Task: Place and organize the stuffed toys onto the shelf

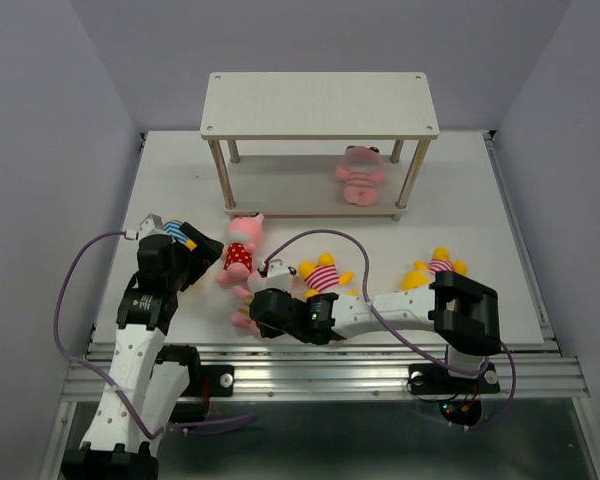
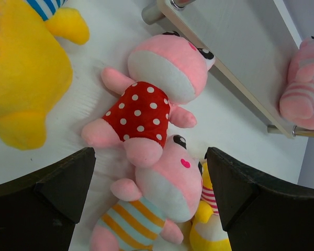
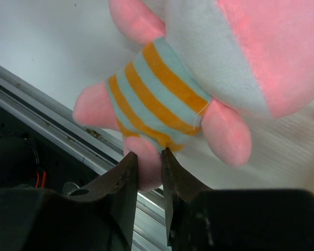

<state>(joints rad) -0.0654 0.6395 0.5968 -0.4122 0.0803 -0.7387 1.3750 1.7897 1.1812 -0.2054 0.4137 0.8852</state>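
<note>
Shows the left gripper (image 2: 150,180) at left, jaws apart, beside a yellow toy (image 2: 21,73), with a pink toy in red dots (image 2: 141,112) lying on the table (image 1: 170,180) ahead. Shows the right gripper (image 3: 149,159) near the table's front edge, jaws clamped on a leg of the pink orange-striped toy (image 3: 162,89). Has two more yellow toys (image 1: 323,272) (image 1: 437,268) further right and another pink toy (image 1: 360,172) on the shelf (image 1: 320,105), lower board.

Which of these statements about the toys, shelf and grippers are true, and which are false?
1. A striped pink toy lies on the lower board of the shelf. True.
2. The top board holds two toys. False: it holds none.
3. The jaws of the right gripper pinch a foot of the orange-striped pink toy. True.
4. The left gripper grips the red-dotted pink toy. False: its jaws are open, and that toy lies on the table beyond them.
</note>
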